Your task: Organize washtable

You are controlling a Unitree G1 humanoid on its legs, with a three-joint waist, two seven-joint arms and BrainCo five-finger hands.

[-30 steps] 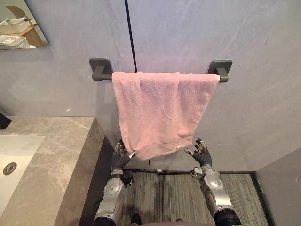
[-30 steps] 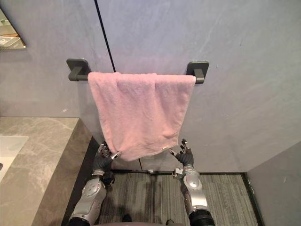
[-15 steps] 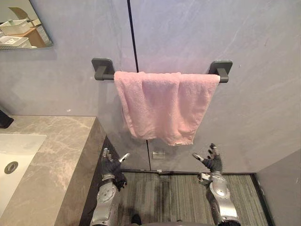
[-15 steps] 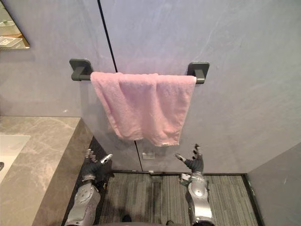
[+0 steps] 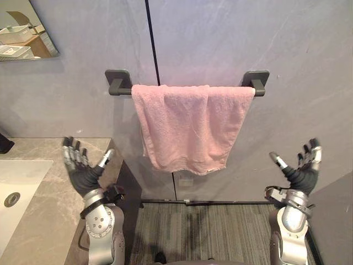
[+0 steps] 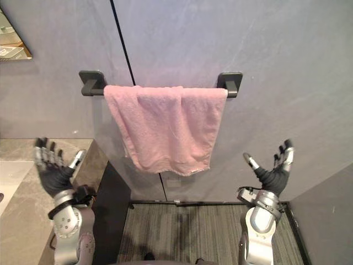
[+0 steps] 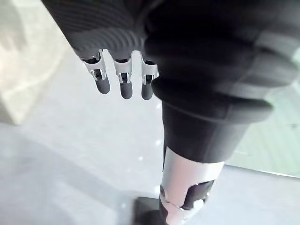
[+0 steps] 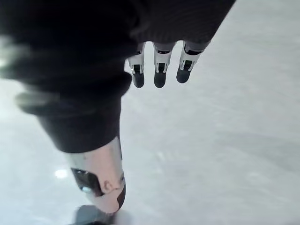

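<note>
Left eye view puts the pink terry-cloth towel at the centre, draped over the dark grey metal wall rail. It is bunched toward the 3 o'clock bracket, with one fold overlapping another and a slanted edge on the 9 o'clock side. The left hand is raised at 8 o'clock over the corner of the grey veined marble counter, its fingers straight and spread, holding nothing. The right hand is up at 4 o'clock near the grey wall, also spread and empty, its fingers loose in its own wrist view. Both hands are well apart from the towel, which nothing touches.

The main risk, as I judge it, lies in the towel's uneven hang. More cloth seems to sit on the front than a tidy drape would leave, so a downward tug on one lower corner could slide the whole thing off the rail onto the striped floor mat at 6 o'clock. Pulling the two corners unequally would skew it further instead of squaring it.

A second hazard is the left hand's place beside the counter edge. A sweep toward the centre could clip that corner. The white sink basin at 9 o'clock is near enough that a wide swing might reach it. On the other side, a reach that runs too deep could drive the right hand's fingertips into the wall.
</note>
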